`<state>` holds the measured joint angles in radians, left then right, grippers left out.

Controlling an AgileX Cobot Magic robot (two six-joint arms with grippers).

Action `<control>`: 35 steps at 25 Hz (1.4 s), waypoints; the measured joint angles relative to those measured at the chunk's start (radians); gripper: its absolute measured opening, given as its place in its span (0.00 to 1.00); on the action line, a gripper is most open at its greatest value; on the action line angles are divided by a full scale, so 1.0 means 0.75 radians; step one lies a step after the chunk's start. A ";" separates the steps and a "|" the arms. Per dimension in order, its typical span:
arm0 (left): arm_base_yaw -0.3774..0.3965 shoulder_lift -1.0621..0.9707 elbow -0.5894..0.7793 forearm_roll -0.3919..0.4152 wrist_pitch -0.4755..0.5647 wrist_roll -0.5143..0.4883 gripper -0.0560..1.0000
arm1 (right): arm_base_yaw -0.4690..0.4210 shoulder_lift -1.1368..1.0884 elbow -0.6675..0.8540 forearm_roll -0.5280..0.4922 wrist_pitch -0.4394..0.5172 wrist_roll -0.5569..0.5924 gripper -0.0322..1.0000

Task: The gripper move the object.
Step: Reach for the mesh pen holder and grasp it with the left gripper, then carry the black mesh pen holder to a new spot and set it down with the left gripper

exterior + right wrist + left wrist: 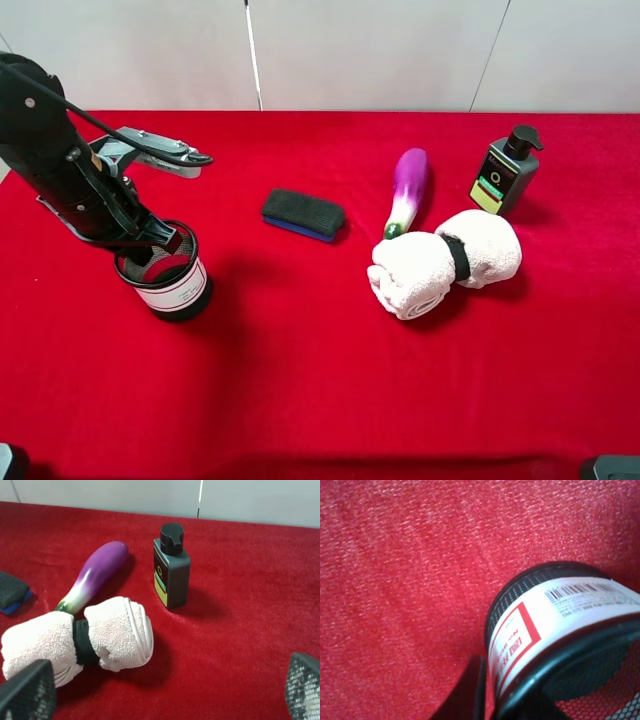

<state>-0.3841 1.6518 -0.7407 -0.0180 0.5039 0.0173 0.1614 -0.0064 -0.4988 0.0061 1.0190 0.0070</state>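
As the pincer (pixel 158 250) grips it, the cup (pixel 180 290) sits upright.

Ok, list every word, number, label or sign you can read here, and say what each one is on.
Mesh cup, white label: a barcode and lines of small print, too blurred to read.
Same label, red-framed box: red characters, blurred, unreadable.
Pump bottle, green-yellow label: a ring-shaped mark; any print is too small to read.
No legible text shows anywhere else.
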 joint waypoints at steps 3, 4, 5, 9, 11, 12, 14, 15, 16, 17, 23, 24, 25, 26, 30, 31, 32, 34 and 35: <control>0.000 0.000 0.000 -0.010 0.000 0.000 0.10 | 0.000 0.000 0.000 0.000 0.000 0.000 0.70; 0.000 0.000 0.000 -0.011 0.000 0.000 0.10 | 0.000 0.000 0.000 0.000 0.000 0.000 0.70; 0.000 0.000 0.000 -0.012 0.000 0.000 0.10 | 0.000 0.000 0.000 0.000 0.000 0.000 0.70; 0.000 -0.001 0.000 -0.014 0.006 0.000 0.10 | 0.000 0.000 0.000 0.000 0.000 0.000 0.70; 0.000 -0.001 -0.010 -0.018 0.025 0.000 0.10 | 0.000 0.000 0.000 0.000 0.000 0.000 0.70; 0.000 -0.001 -0.021 -0.018 0.042 0.000 0.10 | 0.000 0.000 0.000 0.000 0.000 0.000 0.70; 0.000 0.000 -0.054 -0.018 0.100 0.000 0.10 | 0.000 0.000 0.000 0.000 0.000 0.000 0.70; 0.000 0.000 -0.079 -0.018 0.139 0.000 0.10 | 0.000 0.000 0.000 0.000 0.000 0.000 0.70; 0.000 0.000 -0.109 -0.018 0.178 0.000 0.10 | 0.000 0.000 0.000 0.000 0.000 0.000 0.70; 0.000 0.000 -0.135 -0.018 0.213 0.000 0.10 | 0.000 0.000 0.000 0.000 0.000 0.000 0.70; 0.000 0.000 -0.322 -0.018 0.443 0.000 0.10 | 0.000 0.000 0.000 0.000 0.000 0.000 0.70; 0.000 0.000 -0.348 -0.018 0.475 0.000 0.10 | 0.000 0.000 0.000 0.000 0.000 0.000 0.70; 0.000 0.001 -0.380 -0.018 0.513 0.000 0.10 | 0.000 0.000 0.000 0.000 0.000 0.000 0.70; 0.000 0.001 -0.412 -0.018 0.551 0.000 0.10 | 0.000 0.000 0.000 0.000 0.000 0.000 0.70; 0.000 0.001 -0.526 -0.018 0.656 0.000 0.10 | 0.000 0.000 0.000 0.000 0.000 0.000 0.70; 0.000 0.004 -0.553 -0.018 0.680 0.000 0.10 | 0.000 0.000 0.000 0.000 0.000 0.000 0.70; 0.000 0.011 -0.589 -0.018 0.702 0.000 0.10 | 0.000 0.000 0.000 0.000 0.000 0.000 0.70; -0.007 0.042 -0.679 -0.016 0.768 0.000 0.10 | 0.000 0.000 0.000 0.000 0.000 0.000 0.70; -0.014 0.067 -0.720 -0.013 0.796 0.000 0.10 | 0.000 0.000 0.000 0.000 0.000 0.000 0.70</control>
<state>-0.3948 1.7020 -1.2808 -0.0280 1.1009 0.0173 0.1614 -0.0064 -0.4988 0.0061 1.0190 0.0070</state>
